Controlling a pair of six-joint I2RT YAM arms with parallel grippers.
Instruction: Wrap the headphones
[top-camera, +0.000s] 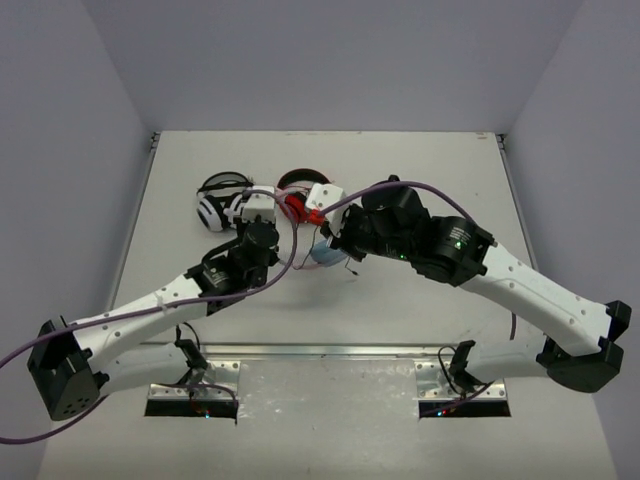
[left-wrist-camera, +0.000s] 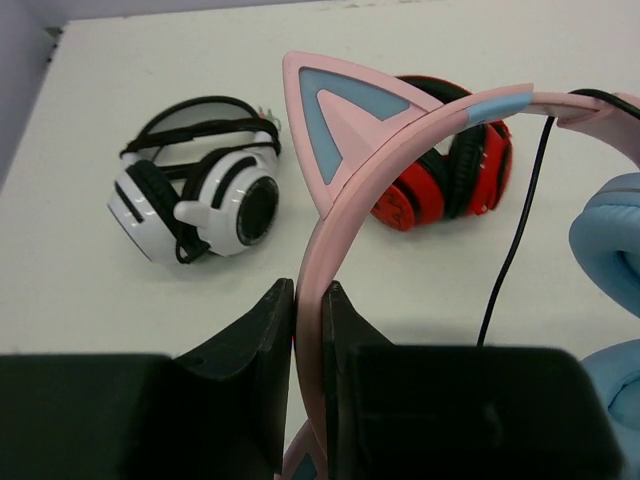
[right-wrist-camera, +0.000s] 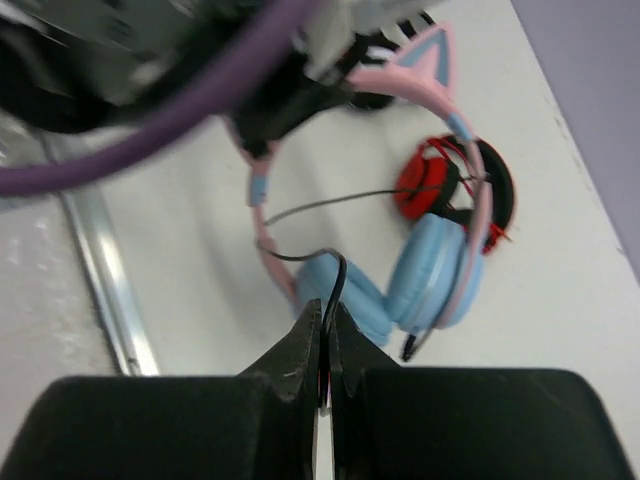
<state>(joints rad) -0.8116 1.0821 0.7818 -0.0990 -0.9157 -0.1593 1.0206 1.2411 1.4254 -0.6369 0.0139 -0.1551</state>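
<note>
Two closed hands share the headphones (right-wrist-camera: 432, 268) near the middle of the bench (top-camera: 420, 180): left hand (left-wrist-camera: 310, 292) clamps the pink headband (left-wrist-camera: 335, 225), right hand (right-wrist-camera: 322, 318) pinches the black cable (right-wrist-camera: 335, 282), earcups (right-wrist-camera: 352, 298) just beyond at its one o'clock.

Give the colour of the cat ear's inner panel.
Light blue, framed in pink; the cat ear shows best in the left wrist view.

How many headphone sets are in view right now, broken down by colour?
Pink-and-blue cat-ear headphones: 1
Red-and-black headphones: 1
Black-and-white headphones: 1
Total: 3
</note>
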